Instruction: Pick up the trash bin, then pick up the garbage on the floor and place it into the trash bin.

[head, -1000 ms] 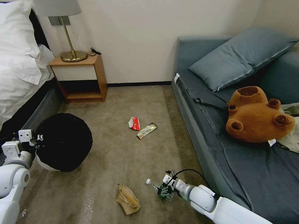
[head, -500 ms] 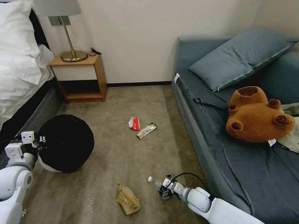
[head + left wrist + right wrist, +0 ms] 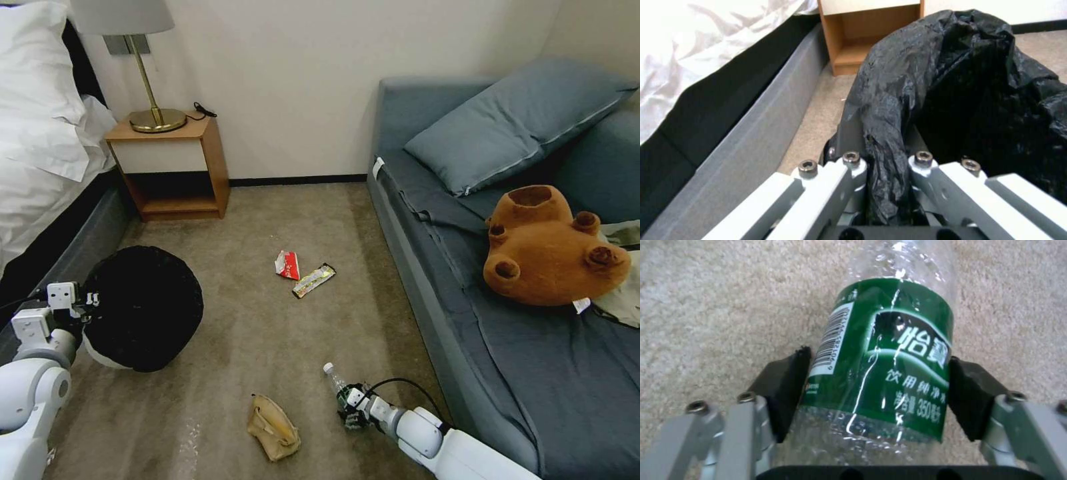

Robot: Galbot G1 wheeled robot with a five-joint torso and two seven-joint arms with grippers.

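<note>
The trash bin point(image 3: 143, 307), white with a glossy black bag, hangs tilted at the left above the carpet. My left gripper point(image 3: 83, 305) is shut on its rim; in the left wrist view the gripper point(image 3: 887, 160) pinches a fold of the bag of the bin point(image 3: 978, 100). My right gripper point(image 3: 350, 408) is closing on the clear green-label bottle point(image 3: 335, 381), low over the carpet near the sofa. The right wrist view has its black pads point(image 3: 786, 386) on both sides of the bottle point(image 3: 885, 366). Other garbage on the floor: a tan paper bag point(image 3: 273, 427), a red-white wrapper point(image 3: 287, 265), a yellowish snack wrapper point(image 3: 314, 280).
A bed point(image 3: 47, 147) runs along the left, with a wooden nightstand point(image 3: 177, 167) and a lamp point(image 3: 150, 80) at the back wall. A blue sofa point(image 3: 507, 320) with a pillow point(image 3: 513, 120) and a brown plush bear point(image 3: 550, 250) fills the right. Open carpet lies between.
My right gripper has come down around the bottle, whose capped end has swung away. The left gripper and the bin have shifted slightly right.
</note>
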